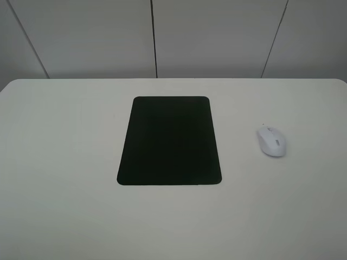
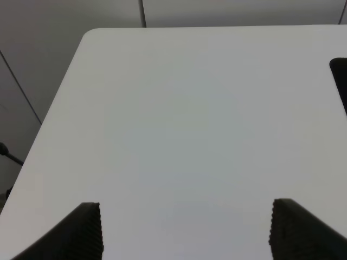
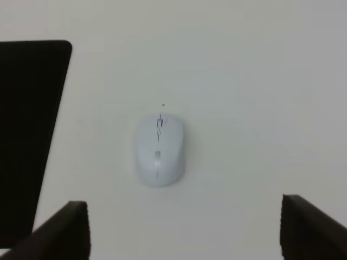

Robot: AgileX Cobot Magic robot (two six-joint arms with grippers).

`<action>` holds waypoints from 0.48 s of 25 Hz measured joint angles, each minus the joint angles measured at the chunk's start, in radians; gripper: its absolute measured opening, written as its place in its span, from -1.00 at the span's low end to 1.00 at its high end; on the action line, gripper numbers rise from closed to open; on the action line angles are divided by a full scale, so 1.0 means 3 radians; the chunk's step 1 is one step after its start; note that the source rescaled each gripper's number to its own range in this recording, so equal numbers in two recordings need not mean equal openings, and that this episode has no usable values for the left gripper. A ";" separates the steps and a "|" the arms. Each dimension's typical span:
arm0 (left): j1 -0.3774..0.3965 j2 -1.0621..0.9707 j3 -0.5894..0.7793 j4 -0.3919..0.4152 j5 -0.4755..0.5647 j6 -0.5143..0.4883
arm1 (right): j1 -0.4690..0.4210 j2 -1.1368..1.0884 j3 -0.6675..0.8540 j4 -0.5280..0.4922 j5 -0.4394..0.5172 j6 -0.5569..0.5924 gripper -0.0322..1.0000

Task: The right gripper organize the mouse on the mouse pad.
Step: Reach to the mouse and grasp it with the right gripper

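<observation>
The white mouse (image 1: 271, 142) lies on the bare white table to the right of the black mouse pad (image 1: 169, 141), apart from it. No arm shows in the exterior high view. In the right wrist view the mouse (image 3: 159, 149) lies ahead of my open right gripper (image 3: 184, 230), between the lines of its two dark fingertips (image 3: 73, 225) and untouched. The pad's edge (image 3: 27, 135) shows beside it. In the left wrist view my left gripper (image 2: 187, 230) is open and empty over bare table, with a corner of the pad (image 2: 340, 81) at the frame's edge.
The white table (image 1: 65, 162) ends at a grey panelled wall (image 1: 217, 38) at the back. The table's far left corner (image 2: 92, 35) shows in the left wrist view.
</observation>
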 joint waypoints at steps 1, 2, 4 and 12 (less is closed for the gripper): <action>0.0000 0.0000 0.0000 0.0000 0.0000 0.0000 | 0.0000 0.0152 -0.0018 -0.0004 -0.0025 0.0037 0.62; 0.0000 0.0000 0.0000 0.0000 0.0000 0.0000 | 0.0000 0.0308 -0.0053 -0.0018 -0.0042 0.0077 0.66; 0.0000 0.0000 0.0000 0.0000 0.0000 0.0000 | 0.0000 0.0683 -0.0155 -0.0068 -0.0066 0.0115 0.67; 0.0000 0.0000 0.0000 0.0000 0.0000 0.0000 | 0.0207 0.1957 -0.0682 -0.0189 -0.0090 0.0134 0.67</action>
